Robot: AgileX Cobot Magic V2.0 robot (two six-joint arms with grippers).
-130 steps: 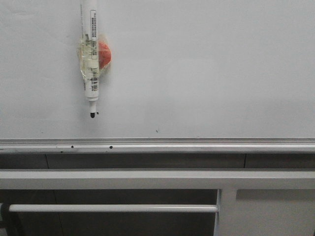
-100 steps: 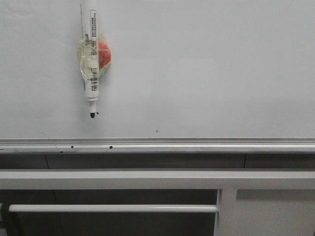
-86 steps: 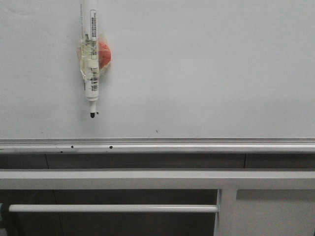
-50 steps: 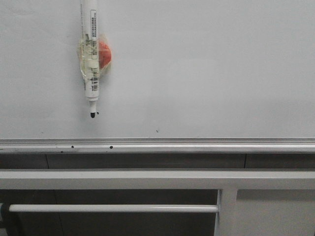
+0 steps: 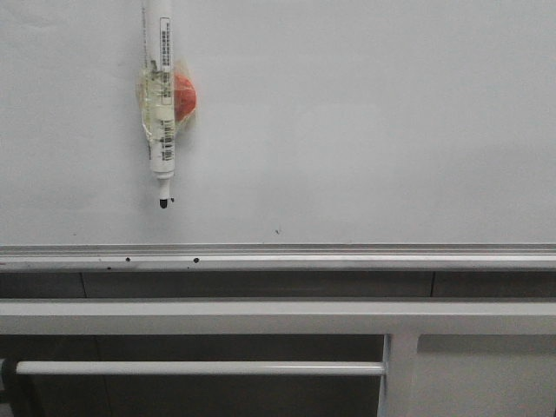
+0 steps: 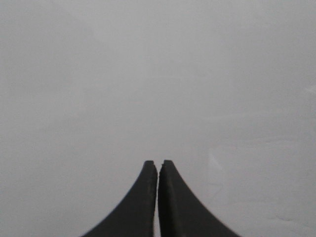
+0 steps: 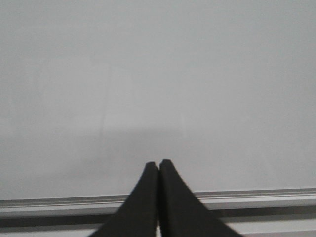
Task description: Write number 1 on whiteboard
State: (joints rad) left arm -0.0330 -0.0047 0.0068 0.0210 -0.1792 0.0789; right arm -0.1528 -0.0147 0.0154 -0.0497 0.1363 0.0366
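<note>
Whiteboard fills the upper part of the front view, glossy white, with its silver strip running along the lower edge. No marker stroke forming a number 1 shows on it in any view; only a few tiny black specks, one on the board near the strip and two on the strip itself.

Marker lies against the board at upper left in the front view, near-vertical, black tip pointing down, its upper end cut off by the frame edge. Clear tape wraps its middle, and a red-orange round piece sits just beside the barrel under the tape, touching it. Printed labels on the barrel are too small to read.

Left end effector: two dark fingers pressed together at the tips, clenched on nothing, with plain white board ahead of them. The marker does not appear in this wrist view, so its place relative to this end effector cannot be told.

Right end effector: fingers likewise closed tip to tip, empty. White board lies ahead of it, and the silver strip passes just behind the fingertips.

Below the board in the front view, a white metal rail runs across, with a thinner white bar beneath it joined to an upright post.
</note>
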